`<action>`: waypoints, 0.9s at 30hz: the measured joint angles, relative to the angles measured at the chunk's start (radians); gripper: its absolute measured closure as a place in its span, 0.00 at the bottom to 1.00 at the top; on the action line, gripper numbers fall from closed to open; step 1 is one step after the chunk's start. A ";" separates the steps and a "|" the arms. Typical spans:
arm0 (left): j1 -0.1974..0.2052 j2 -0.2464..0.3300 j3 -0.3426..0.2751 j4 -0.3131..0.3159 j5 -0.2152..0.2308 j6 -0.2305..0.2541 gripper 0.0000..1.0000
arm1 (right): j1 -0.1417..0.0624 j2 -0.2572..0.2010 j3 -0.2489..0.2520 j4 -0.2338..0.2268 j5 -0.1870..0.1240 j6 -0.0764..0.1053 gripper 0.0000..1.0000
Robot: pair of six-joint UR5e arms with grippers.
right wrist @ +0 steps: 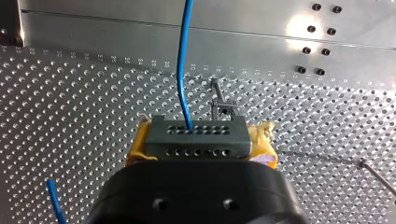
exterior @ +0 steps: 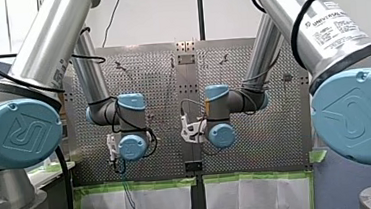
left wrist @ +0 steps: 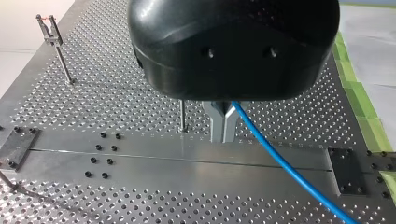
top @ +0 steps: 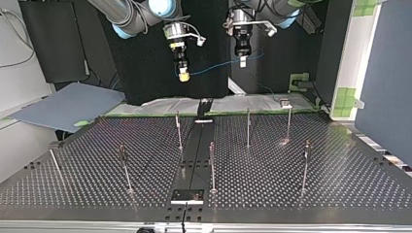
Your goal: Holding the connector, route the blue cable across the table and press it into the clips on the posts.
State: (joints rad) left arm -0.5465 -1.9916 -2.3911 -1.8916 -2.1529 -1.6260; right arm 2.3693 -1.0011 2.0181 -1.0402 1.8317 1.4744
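The right gripper [right wrist: 198,156] is clamped by its yellow pads [right wrist: 262,133] on the grey connector [right wrist: 194,135]. The blue cable [right wrist: 183,56] leaves the connector straight ahead and spans to the left gripper [left wrist: 224,119], whose metal fingers [left wrist: 218,125] appear closed on it. Both hang well above the perforated table [top: 340,184]; the span runs crosswise over the posts [top: 248,127]. No clip [left wrist: 49,25] seen holds cable.

The blue cable [left wrist: 285,163] is cut off at the picture edge (its start hidden behind the left gripper [left wrist: 222,133]); the clips [top: 122,150] are too small to be read.
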 joint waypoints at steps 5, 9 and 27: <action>0.000 0.000 0.000 0.000 0.000 0.000 1.00 | 0.000 0.000 0.000 0.000 0.000 0.000 1.00; 0.000 0.000 0.000 0.000 0.000 0.000 1.00 | 0.000 0.000 0.000 0.000 0.000 0.000 1.00; 0.000 0.000 0.000 0.000 0.000 0.000 1.00 | 0.000 0.000 0.000 0.000 0.000 0.000 1.00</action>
State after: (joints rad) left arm -0.5465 -1.9916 -2.3911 -1.8916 -2.1529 -1.6259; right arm 2.3693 -1.0011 2.0181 -1.0403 1.8317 1.4745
